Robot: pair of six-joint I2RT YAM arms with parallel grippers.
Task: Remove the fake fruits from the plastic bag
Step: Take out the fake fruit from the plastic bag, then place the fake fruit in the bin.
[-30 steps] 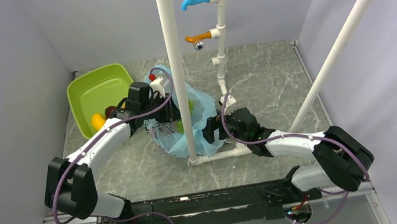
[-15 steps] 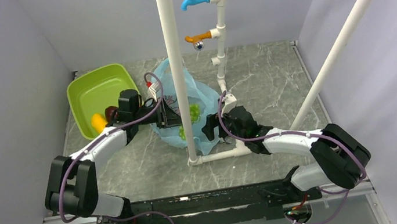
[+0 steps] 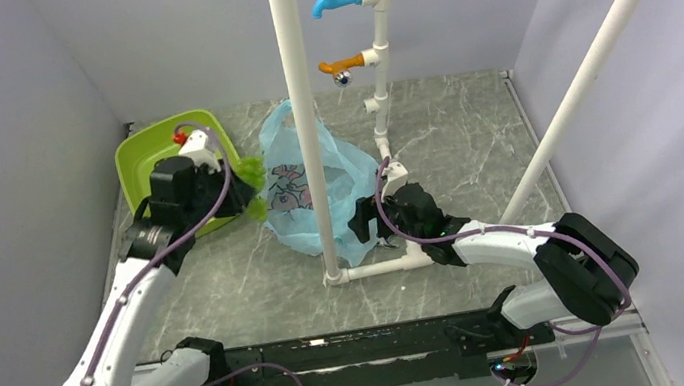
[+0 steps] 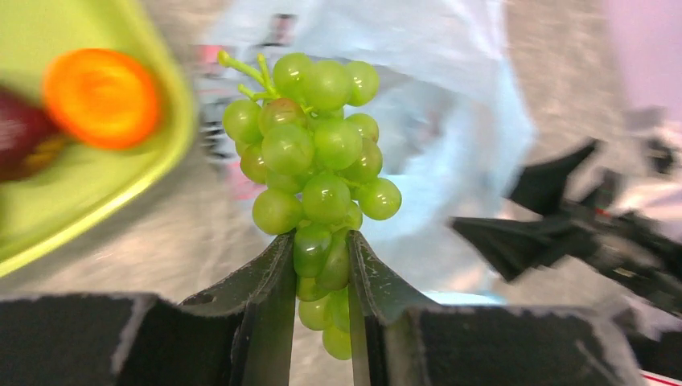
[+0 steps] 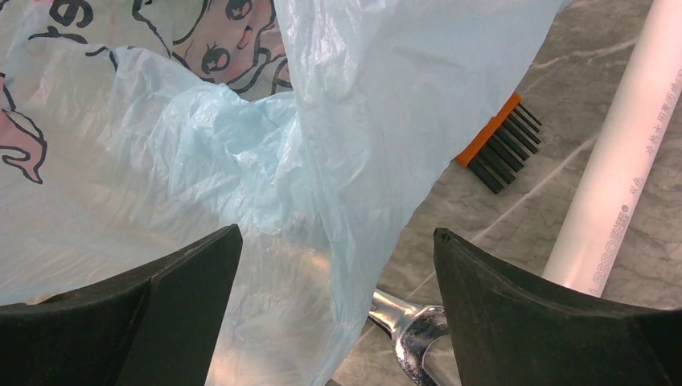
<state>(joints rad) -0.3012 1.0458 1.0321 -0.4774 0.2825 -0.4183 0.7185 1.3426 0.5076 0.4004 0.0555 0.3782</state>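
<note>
Top: left hand [image 3: 246,181] has the grapes [image 3: 252,173] at the right rim of the tray [image 3: 151,154], which sits in the far-left corner of the worktop [image 3: 471,134]. Bag [image 3: 298,194] is mid-worktop behind the pipe [image 3: 303,108], with the right hand [image 3: 369,219] at its right edge.

Left wrist: hand narrow, clamped on the bunch's lower end. Orange [image 4: 102,96] and dark red fruit [image 4: 20,145] lie in the tray; top view hides both.

Right wrist: hand wide, bag film in the gap, nothing pinched. Brush [image 5: 500,153] lies just beside the bag, seen only here.
</note>
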